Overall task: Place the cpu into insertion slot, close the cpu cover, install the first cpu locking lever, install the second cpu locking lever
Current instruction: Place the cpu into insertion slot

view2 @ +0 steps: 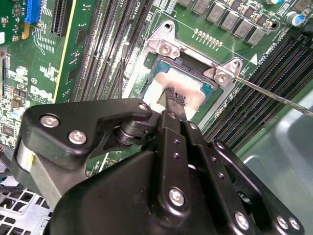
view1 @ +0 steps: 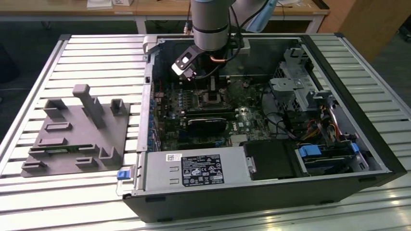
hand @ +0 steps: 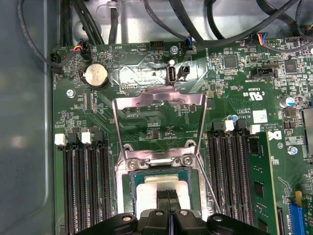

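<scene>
Beneath pincer (view2: 174, 99): pale silvery square cpu (view2: 192, 91), green-edged.

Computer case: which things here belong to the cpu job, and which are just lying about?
Job: cpu, under the gripper; cover, open; lever.
Lying about: grey fixture, coin battery, power supply, cables.
</scene>
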Robot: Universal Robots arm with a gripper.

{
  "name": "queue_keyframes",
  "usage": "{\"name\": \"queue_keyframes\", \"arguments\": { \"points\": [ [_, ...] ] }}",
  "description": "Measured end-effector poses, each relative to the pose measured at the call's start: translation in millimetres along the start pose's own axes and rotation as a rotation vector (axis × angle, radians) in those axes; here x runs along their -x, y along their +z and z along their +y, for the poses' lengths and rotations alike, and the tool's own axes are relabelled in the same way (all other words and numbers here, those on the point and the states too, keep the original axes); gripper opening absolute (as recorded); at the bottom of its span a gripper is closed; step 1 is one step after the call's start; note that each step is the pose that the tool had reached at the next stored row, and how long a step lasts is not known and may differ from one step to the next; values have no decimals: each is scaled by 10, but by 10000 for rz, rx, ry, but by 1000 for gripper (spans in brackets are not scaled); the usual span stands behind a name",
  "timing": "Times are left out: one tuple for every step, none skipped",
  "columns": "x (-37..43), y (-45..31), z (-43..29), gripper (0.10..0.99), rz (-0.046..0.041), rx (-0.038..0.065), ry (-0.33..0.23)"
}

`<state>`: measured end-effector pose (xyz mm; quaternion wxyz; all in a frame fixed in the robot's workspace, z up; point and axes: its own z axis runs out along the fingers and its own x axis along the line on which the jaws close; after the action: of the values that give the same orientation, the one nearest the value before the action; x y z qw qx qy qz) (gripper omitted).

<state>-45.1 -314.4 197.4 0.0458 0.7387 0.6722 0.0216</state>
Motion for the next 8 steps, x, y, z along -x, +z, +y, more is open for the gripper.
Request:
{"name": "queue_keyframes", "arguments": {
  "points": [
    [0, -4, 0, 106, 2, 1, 0],
    [-2, -10, 2, 106, 13, 7, 2],
    [-3, -17, 4, 106, 24, 13, 3],
    [-3, -31, 5, 106, 18, 9, 2],
    [1, -52, 5, 106, 4, 2, 1],
    [1, -70, 7, 106, 4, 2, 0],
    [2, -91, 9, 106, 4, 2, 1],
    [3, -114, 11, 106, 0, 0, 0]
  ]
}}
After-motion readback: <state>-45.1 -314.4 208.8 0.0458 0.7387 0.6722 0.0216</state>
